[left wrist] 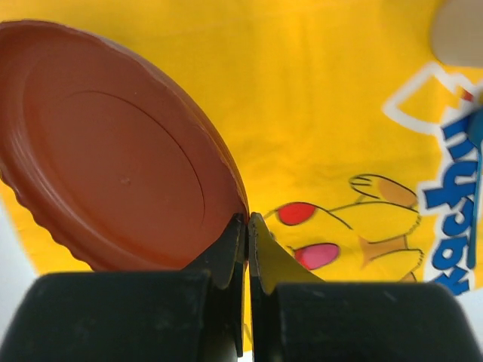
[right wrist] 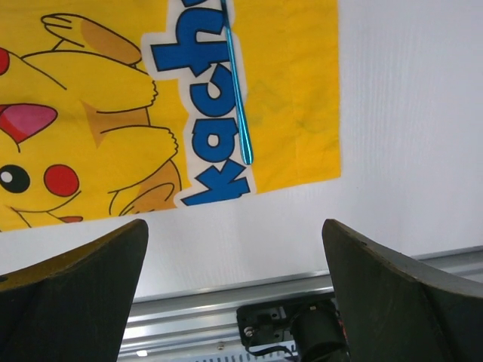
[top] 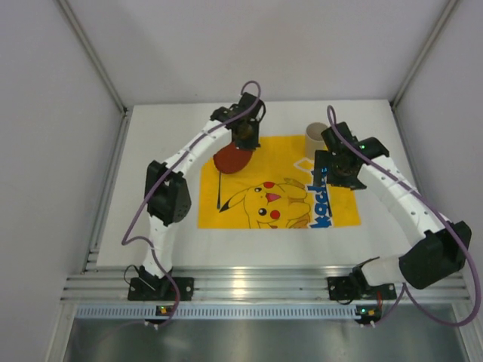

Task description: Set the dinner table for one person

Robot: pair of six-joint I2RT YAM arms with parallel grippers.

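A brown-red plate (top: 232, 159) hangs tilted over the far left part of the yellow Pikachu mat (top: 279, 219) on the white dinner table (top: 151, 226). My left gripper (top: 244, 140) is shut on the plate's rim. In the left wrist view the plate (left wrist: 113, 151) fills the left half, with the gripper (left wrist: 247, 224) pinching its edge. My right gripper (top: 337, 175) is open and empty above the mat's right side; in the right wrist view the gripper (right wrist: 234, 226) looks down on the table (right wrist: 400, 113). A thin blue utensil (right wrist: 238, 83) lies on the mat's right part.
A beige cup (top: 315, 136) stands at the mat's far right corner and also shows in the left wrist view (left wrist: 460, 30). A thin dark utensil (top: 219, 190) lies along the mat's left edge. The ribbed aluminium rail (top: 249, 286) runs along the near edge.
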